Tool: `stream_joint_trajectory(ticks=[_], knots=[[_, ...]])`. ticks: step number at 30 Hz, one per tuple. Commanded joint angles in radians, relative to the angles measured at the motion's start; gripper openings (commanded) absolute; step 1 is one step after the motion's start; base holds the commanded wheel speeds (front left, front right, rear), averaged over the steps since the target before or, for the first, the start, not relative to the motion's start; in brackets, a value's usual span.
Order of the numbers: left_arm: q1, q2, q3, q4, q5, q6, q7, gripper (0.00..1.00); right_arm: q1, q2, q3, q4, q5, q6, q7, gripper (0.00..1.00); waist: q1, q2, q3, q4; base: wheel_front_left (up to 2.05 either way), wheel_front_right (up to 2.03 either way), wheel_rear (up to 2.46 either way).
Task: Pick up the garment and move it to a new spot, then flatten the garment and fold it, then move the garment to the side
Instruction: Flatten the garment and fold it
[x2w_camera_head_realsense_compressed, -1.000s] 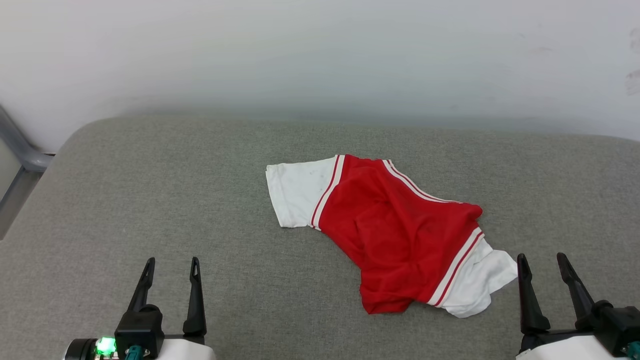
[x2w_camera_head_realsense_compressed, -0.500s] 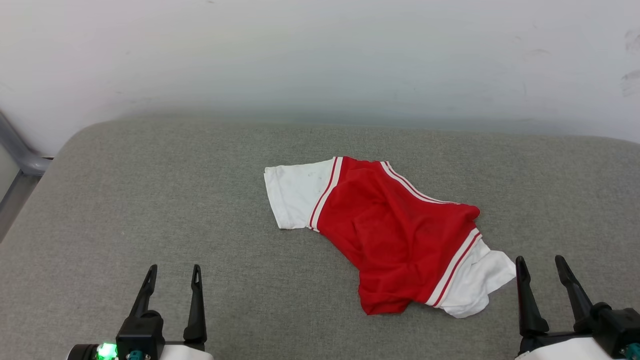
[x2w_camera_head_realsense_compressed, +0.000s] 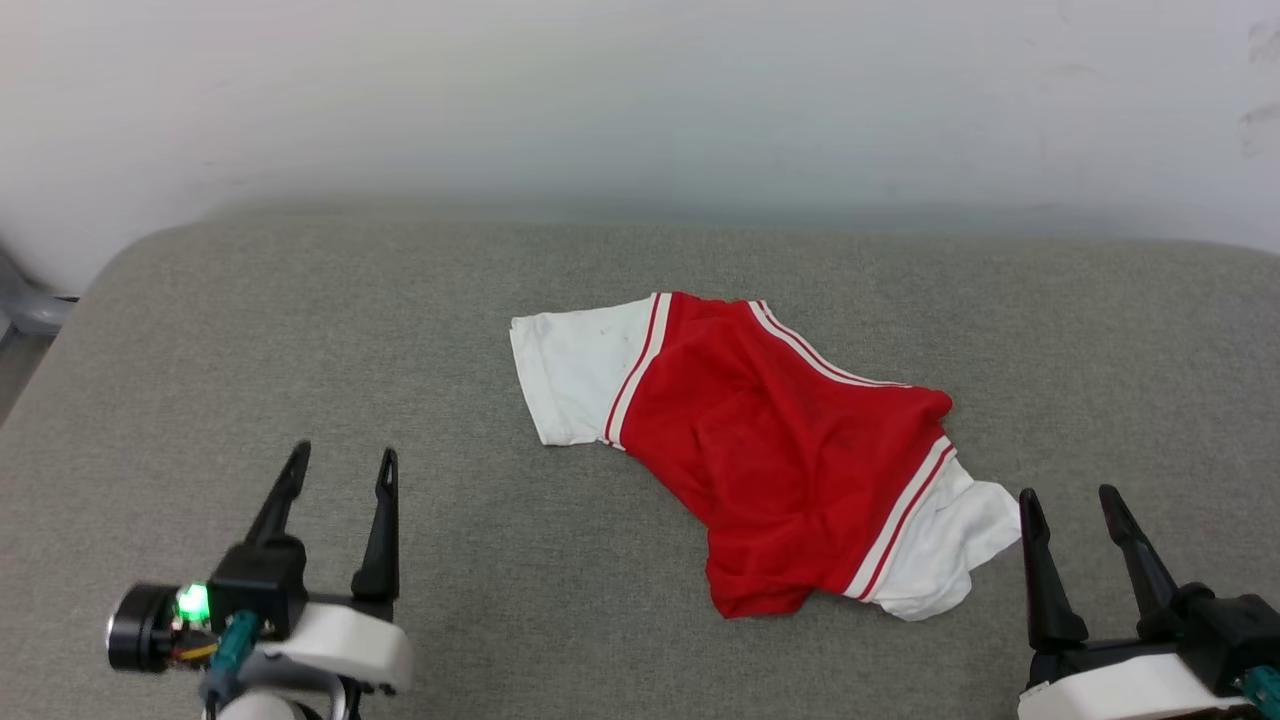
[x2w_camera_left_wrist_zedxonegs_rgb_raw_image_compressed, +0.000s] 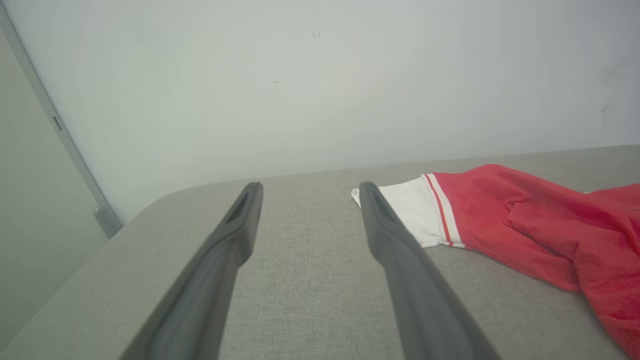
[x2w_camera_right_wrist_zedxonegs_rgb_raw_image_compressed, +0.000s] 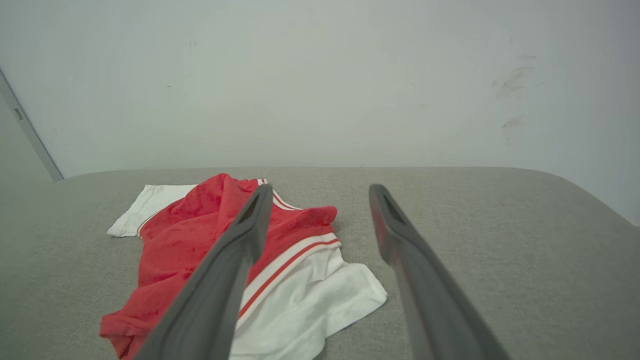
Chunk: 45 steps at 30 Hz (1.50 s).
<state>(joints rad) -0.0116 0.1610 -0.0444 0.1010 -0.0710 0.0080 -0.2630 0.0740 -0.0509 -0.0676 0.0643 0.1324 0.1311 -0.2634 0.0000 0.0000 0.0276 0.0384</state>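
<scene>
The garment (x2w_camera_head_realsense_compressed: 780, 460) is a red shirt with white sleeves and striped trim, lying rumpled in the middle of the grey cushion (x2w_camera_head_realsense_compressed: 300, 330). One white sleeve points left, the other lies at the lower right. My left gripper (x2w_camera_head_realsense_compressed: 342, 462) hovers open at the lower left, well clear of the cloth. My right gripper (x2w_camera_head_realsense_compressed: 1068, 500) stands open at the lower right, just beside the near white sleeve. The left wrist view shows the garment (x2w_camera_left_wrist_zedxonegs_rgb_raw_image_compressed: 525, 220) ahead to the right of my left gripper (x2w_camera_left_wrist_zedxonegs_rgb_raw_image_compressed: 308, 189). In the right wrist view the garment (x2w_camera_right_wrist_zedxonegs_rgb_raw_image_compressed: 190, 240) lies ahead and left of my right gripper (x2w_camera_right_wrist_zedxonegs_rgb_raw_image_compressed: 320, 191).
A pale wall (x2w_camera_head_realsense_compressed: 640, 100) rises behind the cushion. A grey metal frame (x2w_camera_head_realsense_compressed: 30, 310) stands off the cushion's left edge. Bare grey fabric stretches left and right of the shirt.
My left gripper has moved forward a little, showing more of its wrist. The camera has shifted a little, so the shirt sits slightly higher and further left in view.
</scene>
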Motion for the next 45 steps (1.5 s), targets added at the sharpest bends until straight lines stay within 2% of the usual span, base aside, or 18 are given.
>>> stream_joint_trajectory(ticks=[1, 7, 12, 14, 22, 29, 37, 45], knots=[[-0.060, 0.022, 0.002, 0.012, 0.006, -0.021, -0.003, 1.00, -0.025, 0.001, 0.002, -0.009, -0.003, -0.001, -0.002, 1.00, 0.0000, 0.0000, 0.028, -0.016, 0.00, 0.00, 0.00], [-0.274, 0.086, -0.002, 0.103, -0.012, -0.097, -0.002, 1.00, -0.075, 0.001, 0.017, -0.022, -0.009, -0.001, -0.002, 1.00, 0.0000, 0.0000, 0.117, -0.056, 0.00, 0.00, 0.00], [-0.491, 0.144, -0.038, 0.186, -0.056, -0.129, 0.037, 1.00, -0.125, 0.001, 0.022, -0.042, -0.011, -0.001, -0.002, 1.00, 0.0000, 0.0000, 0.206, -0.090, 0.00, 0.00, 0.00], [-0.569, 0.161, -0.063, 0.215, -0.111, -0.136, 0.084, 1.00, -0.145, 0.002, 0.026, -0.051, -0.013, -0.001, -0.002, 1.00, 0.0000, 0.0000, 0.243, -0.105, 0.00, 0.00, 0.00], [-0.841, 0.322, -0.305, 0.277, -0.356, -0.137, 0.374, 1.00, -0.208, 0.002, 0.026, -0.082, -0.006, -0.001, -0.002, 1.00, 0.0000, 0.0000, 0.361, -0.154, 0.00, 0.00, 0.00], [-0.998, 0.446, -0.500, 0.349, -0.540, -0.137, 0.748, 1.00, -0.230, 0.001, 0.025, -0.090, -0.007, -0.001, -0.002, 1.00, 0.0000, 0.0000, 0.420, -0.182, 0.00, 0.00, 0.00], [-1.086, 0.483, -0.621, 0.427, -0.646, -0.137, 0.947, 1.00, -0.258, 0.001, 0.031, -0.098, -0.012, -0.001, -0.002, 1.00, 0.0000, 0.0000, 0.472, -0.202, 0.00, 0.00, 0.00], [-1.077, 0.508, -0.759, 0.494, -0.729, -0.137, 1.127, 1.00, -0.271, 0.002, 0.033, -0.106, -0.009, -0.001, -0.002, 1.00, 0.0000, 0.0000, 0.500, -0.219, 0.00, 0.00, 0.00]])
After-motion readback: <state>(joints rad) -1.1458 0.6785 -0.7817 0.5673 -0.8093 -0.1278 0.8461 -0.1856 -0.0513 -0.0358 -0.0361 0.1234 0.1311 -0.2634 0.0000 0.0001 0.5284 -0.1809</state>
